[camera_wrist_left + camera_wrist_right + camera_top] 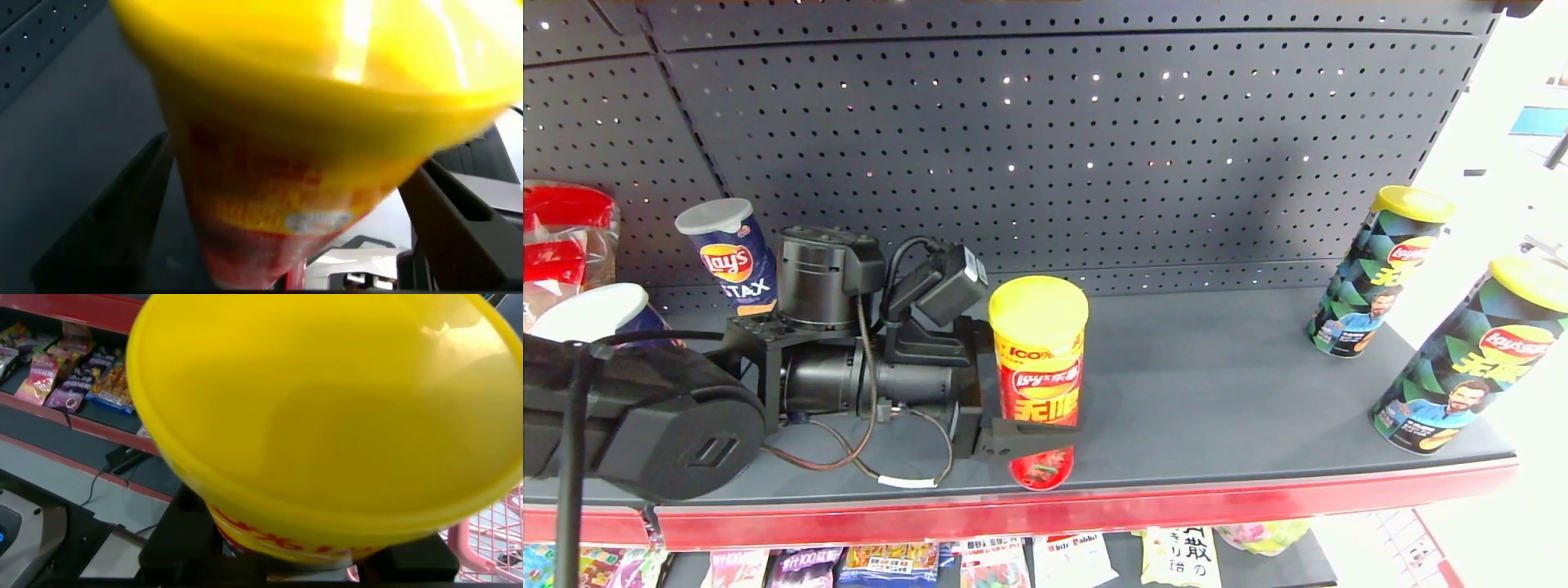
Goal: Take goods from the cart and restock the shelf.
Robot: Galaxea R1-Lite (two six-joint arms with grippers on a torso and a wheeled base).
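Left gripper (pixel 1031 445) is open around the yellow-lidded red cardboard tube (pixel 1039 367) upright on the grey metal shelf (pixel 1217 392) (near its edge); right gripper (pixel 294 563) seemingly grips a twin tube (pixel 327 416)

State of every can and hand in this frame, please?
Red chip can: upright, lidded, left hand open around it.
Second red can: lidded, held by right hand.
Rear green can: upright, lidded.
Front green can: upright, lidded.
Rear blue can: upright, lidded.
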